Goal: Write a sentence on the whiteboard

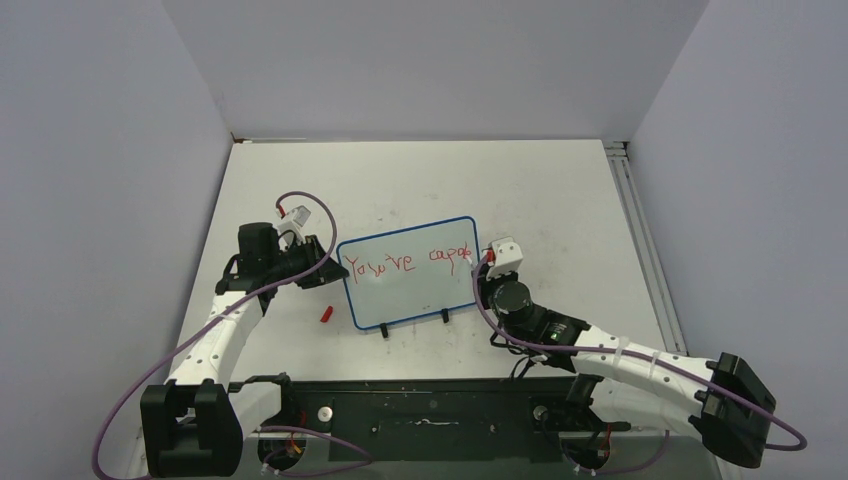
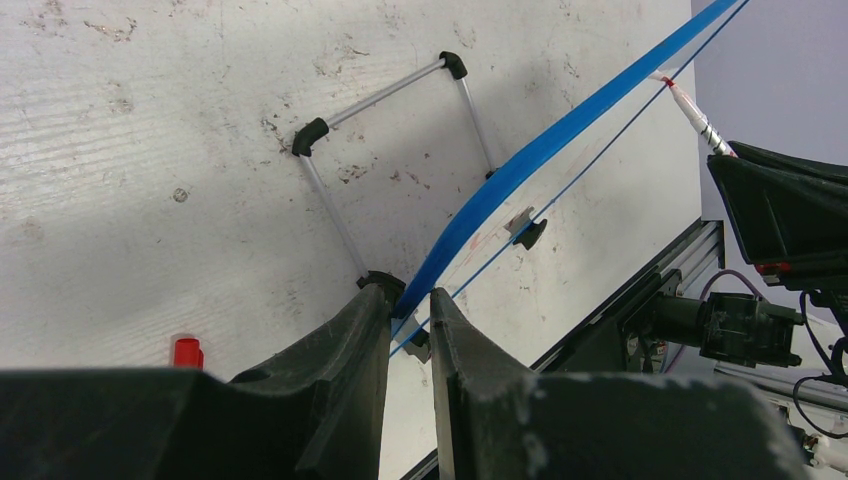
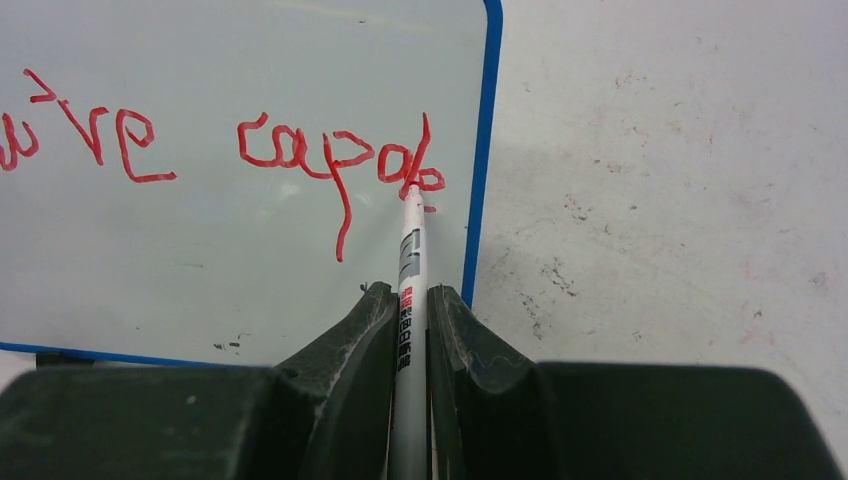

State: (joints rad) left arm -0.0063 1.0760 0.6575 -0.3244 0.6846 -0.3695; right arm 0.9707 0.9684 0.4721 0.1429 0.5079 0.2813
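Whiteboard (image 1: 410,290), glossy with thin rounded blue frame (image 2: 520,165), tight in left claw (image 2: 410,300); slim white marker (image 3: 411,250) tight in right claw (image 3: 410,295).

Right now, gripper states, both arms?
Left gripper: closed on the whiteboard, pinching its blue edge.
Right gripper: closed on the marker, with the tip on the board.

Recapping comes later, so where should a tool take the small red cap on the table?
Probably pinch the small red plastic cap across its narrow round sides, from straight above: it lies free on the scuffed white tabletop, apart from the blue-framed whiteboard.
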